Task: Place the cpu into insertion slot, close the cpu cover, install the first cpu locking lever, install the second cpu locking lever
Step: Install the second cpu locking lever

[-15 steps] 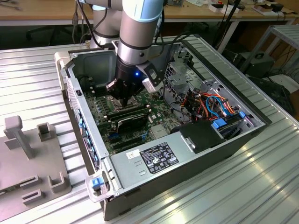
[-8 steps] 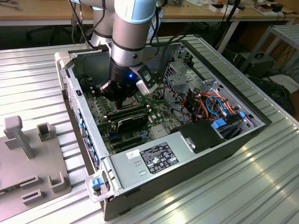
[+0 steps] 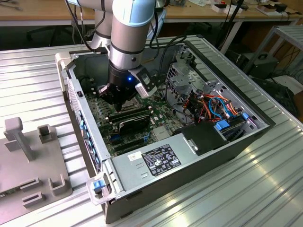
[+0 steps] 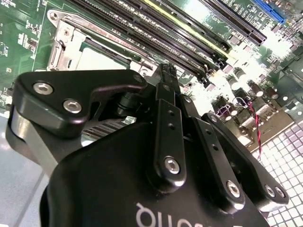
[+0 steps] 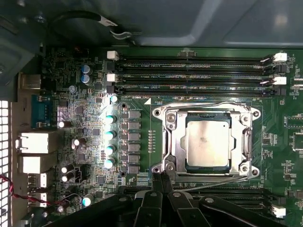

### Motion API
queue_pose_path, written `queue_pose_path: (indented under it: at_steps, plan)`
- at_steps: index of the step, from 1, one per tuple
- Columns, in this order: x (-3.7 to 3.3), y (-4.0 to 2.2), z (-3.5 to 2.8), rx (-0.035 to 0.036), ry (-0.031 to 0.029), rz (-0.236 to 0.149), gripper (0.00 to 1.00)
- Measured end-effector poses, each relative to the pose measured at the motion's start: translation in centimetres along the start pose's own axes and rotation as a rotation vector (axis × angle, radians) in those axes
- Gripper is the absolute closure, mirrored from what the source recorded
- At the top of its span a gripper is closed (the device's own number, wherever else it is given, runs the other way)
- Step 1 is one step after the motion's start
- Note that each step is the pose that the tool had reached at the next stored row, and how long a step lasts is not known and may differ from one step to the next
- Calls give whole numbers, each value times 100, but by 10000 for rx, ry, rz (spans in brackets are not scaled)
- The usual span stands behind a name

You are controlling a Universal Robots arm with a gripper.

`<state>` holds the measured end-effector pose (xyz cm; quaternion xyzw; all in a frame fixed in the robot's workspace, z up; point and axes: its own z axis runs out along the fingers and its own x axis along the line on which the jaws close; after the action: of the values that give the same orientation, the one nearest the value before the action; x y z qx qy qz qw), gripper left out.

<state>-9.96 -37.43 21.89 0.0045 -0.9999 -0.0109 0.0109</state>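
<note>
Cpu (image 5: 208,142) sits in the slot (image 5: 159,114), cover (image 5: 242,142) lying flat around it. I see my gripper (image 5: 160,177), fingers pressed together, just beside the slot's edge, inside the case (image 3: 189,182), toward the exterior view's left.

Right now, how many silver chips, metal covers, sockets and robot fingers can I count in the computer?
cpu: 1
cpu cover: 1
insertion slot: 1
fingers: 2
Total: 5
</note>
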Motion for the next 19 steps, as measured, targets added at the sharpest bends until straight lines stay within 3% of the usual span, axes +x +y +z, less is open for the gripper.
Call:
queue_pose_path:
  at_steps: [2, 10, 19]
  plan:
    - [1, 0, 7, -15, -1, 2, 89]
    - [-1, -1, 54, -206, -3, -3, 89]
    - [-1, 2, 63, -211, -4, -3, 89]
